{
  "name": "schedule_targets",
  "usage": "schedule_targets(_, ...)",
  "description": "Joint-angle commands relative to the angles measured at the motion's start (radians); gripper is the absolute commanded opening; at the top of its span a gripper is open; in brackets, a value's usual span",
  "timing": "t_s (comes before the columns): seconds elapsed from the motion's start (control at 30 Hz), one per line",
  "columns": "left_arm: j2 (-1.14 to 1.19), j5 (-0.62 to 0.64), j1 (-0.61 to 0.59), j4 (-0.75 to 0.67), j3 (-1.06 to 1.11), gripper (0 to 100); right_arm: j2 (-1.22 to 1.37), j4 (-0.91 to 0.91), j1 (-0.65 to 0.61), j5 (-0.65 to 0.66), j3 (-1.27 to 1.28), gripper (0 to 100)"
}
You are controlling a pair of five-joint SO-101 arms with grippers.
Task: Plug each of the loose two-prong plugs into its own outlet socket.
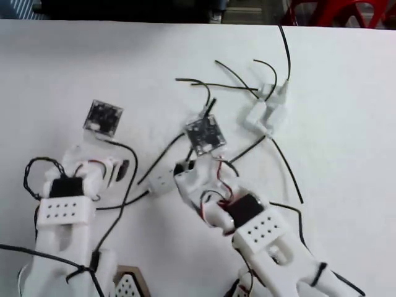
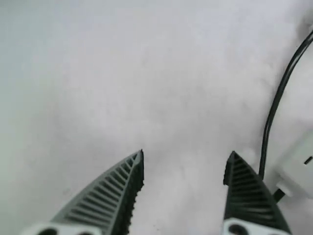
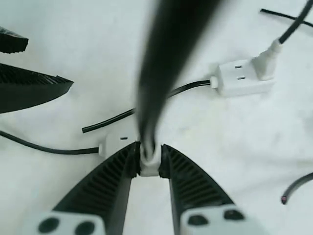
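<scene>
My right gripper (image 3: 150, 164) is shut on a white two-prong plug (image 3: 149, 159), whose black cord (image 3: 156, 73) rises toward the camera. Just beyond the plug lies a white outlet socket (image 3: 115, 144) with its own cord. In the high view that socket (image 1: 161, 181) sits between the two arms, with the right gripper (image 1: 184, 170) at its right end. My left gripper (image 2: 186, 171) hangs open over bare table, with the socket (image 2: 298, 169) beside its finger. From above, the left gripper (image 1: 122, 168) stands left of the socket. A second socket (image 3: 239, 78) farther off has a plug (image 3: 266, 58) in it.
Black cords (image 1: 210, 83) trail across the far middle of the white table (image 1: 62, 62), and one cord (image 1: 288, 173) runs down the right side. The joined socket and plug (image 1: 266, 114) lie at the far right. A cord (image 2: 279, 107) passes beside the left gripper.
</scene>
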Motion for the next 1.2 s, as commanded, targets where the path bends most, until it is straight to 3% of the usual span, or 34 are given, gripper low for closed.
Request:
schedule_targets(0.0,-0.064,0.044,-0.027,-0.031,0.058,27,0.139,0.004,-0.025,0.015,-0.126,1.7)
schedule_targets(0.13,-0.096,0.043,-0.027,-0.112,0.135,27,0.302,0.005,-0.025,0.020,-0.232,1.7)
schedule_targets(0.33,-0.117,0.043,-0.050,-0.114,0.144,27,0.426,-0.054,-0.022,0.078,-0.238,1.7)
schedule_targets(0.6,-0.117,0.043,-0.050,-0.114,0.144,27,0.441,-0.182,-0.019,0.078,-0.158,1.7)
schedule_targets(1.07,-0.117,0.043,-0.054,-0.114,0.146,27,0.444,-0.188,-0.025,0.081,-0.074,1.7)
schedule_targets(1.17,-0.117,0.043,-0.054,-0.114,0.146,27,0.458,-0.189,-0.027,0.135,-0.061,1.7)
